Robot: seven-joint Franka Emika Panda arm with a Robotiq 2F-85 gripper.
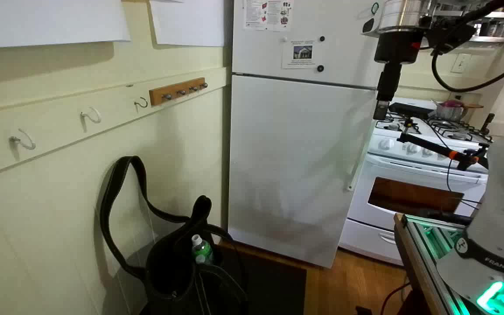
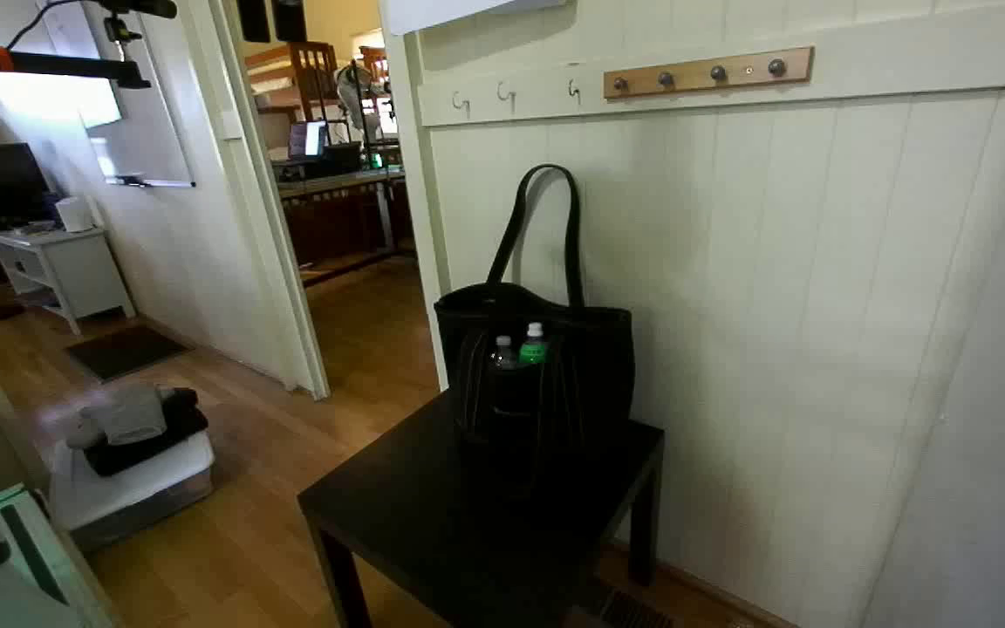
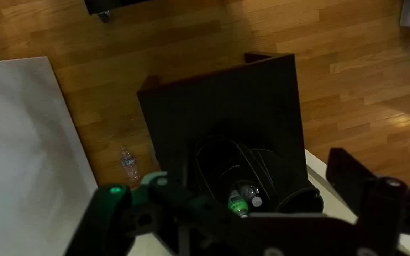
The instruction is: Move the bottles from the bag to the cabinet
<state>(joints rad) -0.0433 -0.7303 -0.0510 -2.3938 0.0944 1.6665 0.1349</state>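
Low dark table [image 2: 380, 501] on wood floor [image 2: 232, 532], just beside a pale panelled wall [image 2: 755, 288]; hooks [image 2: 509, 93] and a wooden peg rack [image 2: 710, 73] run along it. Fridge [image 1: 291, 166] is near one end, stove [image 1: 416, 194] past it; at the other end a door frame [image 2: 269, 218], and I can see a desk [image 2: 341, 181] in the room beyond. Black bag [image 2: 546, 397] sits upright on the table, strap [image 2: 572, 227] arching up near the wall. Green bottle [image 2: 534, 349] and clear bottle [image 2: 503, 353] are side by side in its outer pocket, caps up. Obstacles: that strap loop, wall-side of the bottles, plus a floor bottle [image 3: 129, 164] on its side between table and fridge, seen in the wrist view. Plastic bin [image 2: 145, 501] with a cloth pile [image 2: 132, 419] sits on the floor, well apart from the table. Robot base [image 1: 492, 245] is on a bench [image 1: 416, 258]; black cable [image 1: 460, 90] hangs in a loop by the arm [image 1: 400, 17]. Tool [image 1: 381, 110] points down, well above the bag; jaws spread wide, going by the wrist view.
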